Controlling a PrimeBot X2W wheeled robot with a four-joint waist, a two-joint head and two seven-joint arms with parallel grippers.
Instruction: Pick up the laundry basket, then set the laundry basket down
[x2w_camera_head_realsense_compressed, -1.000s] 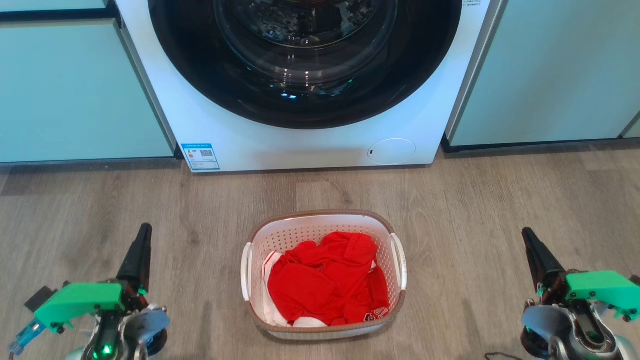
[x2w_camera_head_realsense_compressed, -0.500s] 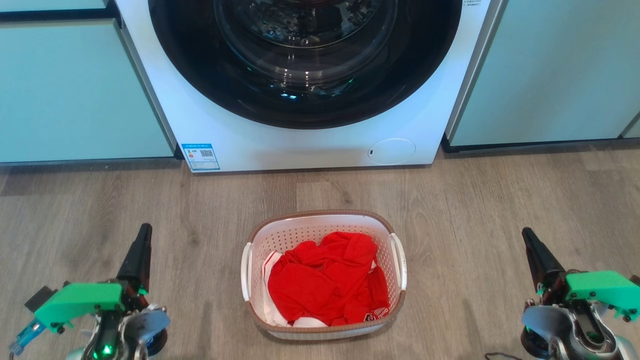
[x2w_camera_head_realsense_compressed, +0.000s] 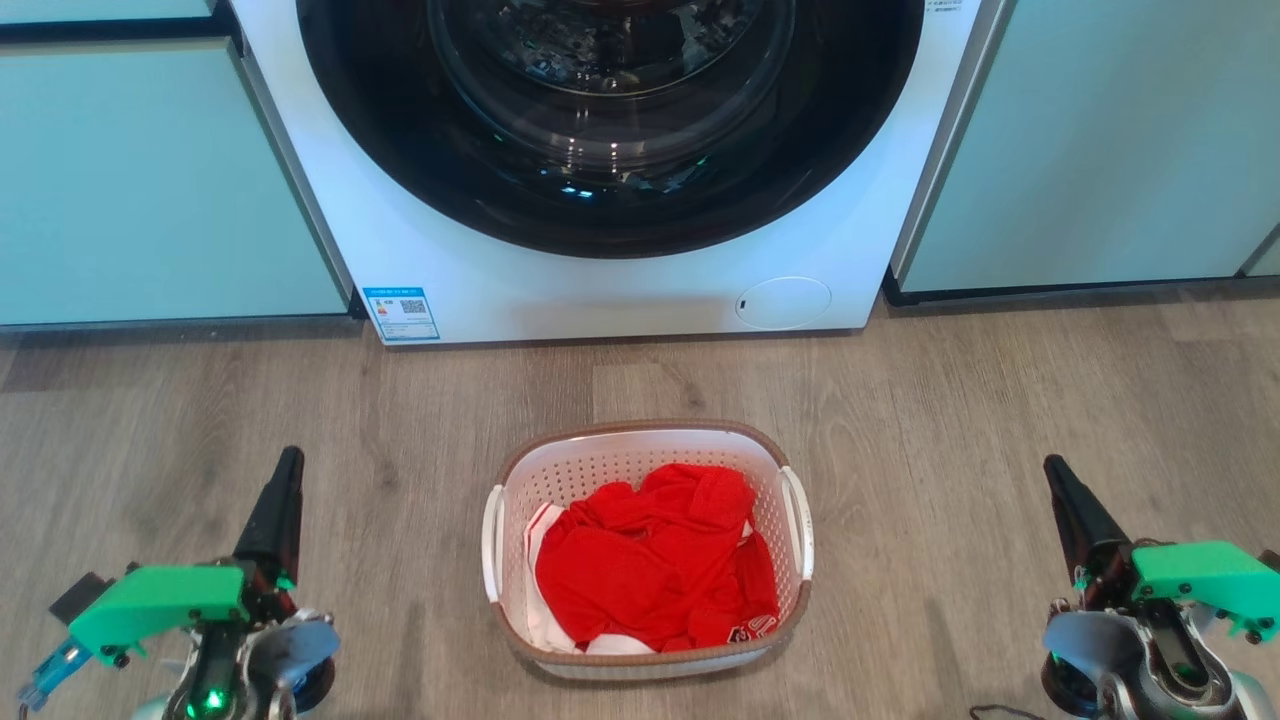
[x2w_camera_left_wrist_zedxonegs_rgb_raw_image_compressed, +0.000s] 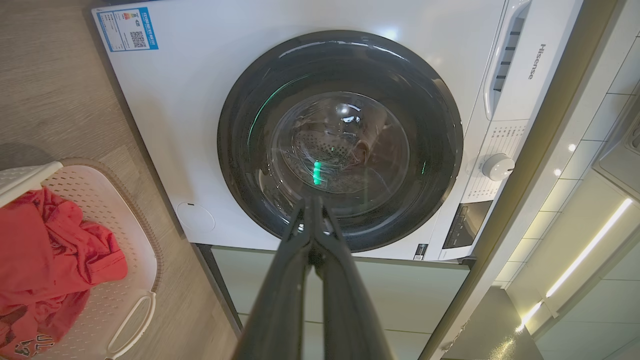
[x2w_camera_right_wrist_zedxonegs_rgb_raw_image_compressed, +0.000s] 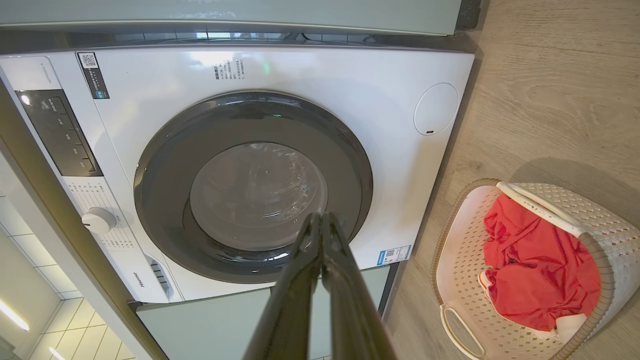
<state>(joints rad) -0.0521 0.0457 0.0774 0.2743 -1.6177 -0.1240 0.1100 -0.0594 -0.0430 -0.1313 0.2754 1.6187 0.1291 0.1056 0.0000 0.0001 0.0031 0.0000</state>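
Observation:
The laundry basket stands on the wood floor in front of the washing machine, white and perforated with a brown rim and a white handle on each side; red clothes lie inside. It also shows at the left edge of the left wrist view and at the right of the right wrist view. My left gripper hovers well to the basket's left, fingers together and empty. On the basket's other side, equally far off, my right gripper is shut on nothing.
A white front-loading washing machine with a dark round door stands just behind the basket. Pale green cabinets flank it on both sides. Bare wood floor lies around the basket.

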